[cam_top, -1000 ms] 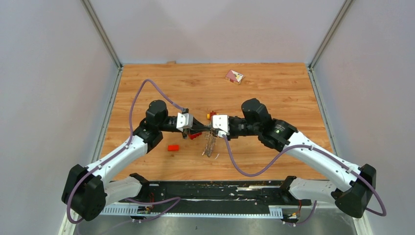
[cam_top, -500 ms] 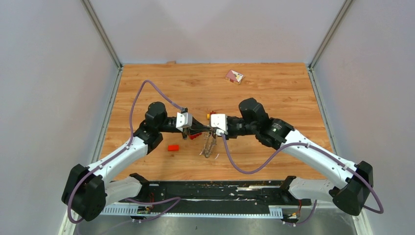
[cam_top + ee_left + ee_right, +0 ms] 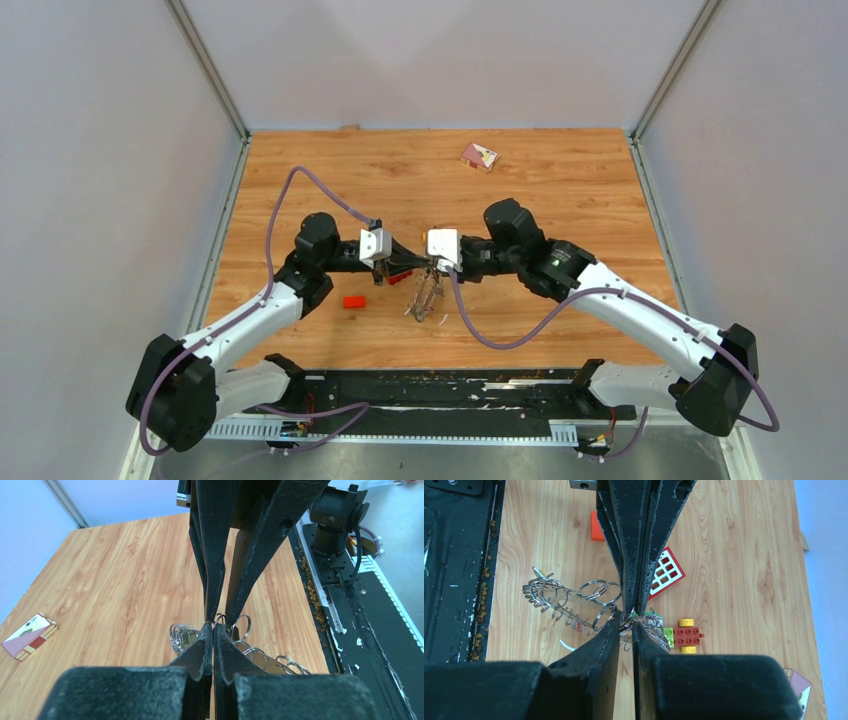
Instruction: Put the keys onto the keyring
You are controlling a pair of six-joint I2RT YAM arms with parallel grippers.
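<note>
The keyring is a tangle of thin silver rings along a metal strip, and it hangs at mid-table between my two grippers. My left gripper is shut, its tips pinching a small ring at the top of the bunch. My right gripper faces it tip to tip, its jaws a narrow slit apart with a small dark ring between the tips. The keys are hard to tell apart in the tangle. Only a speck of green and one of red show among the rings.
A red-and-yellow toy car with a lime brick sits just beyond the bunch. A red window piece and an orange-red brick lie near the left gripper. A small card lies at the far edge. A black rail borders the near side.
My right gripper has moved left, up to the left gripper's tips, and its jaws have narrowed. The left gripper has stayed shut and nearly still.
</note>
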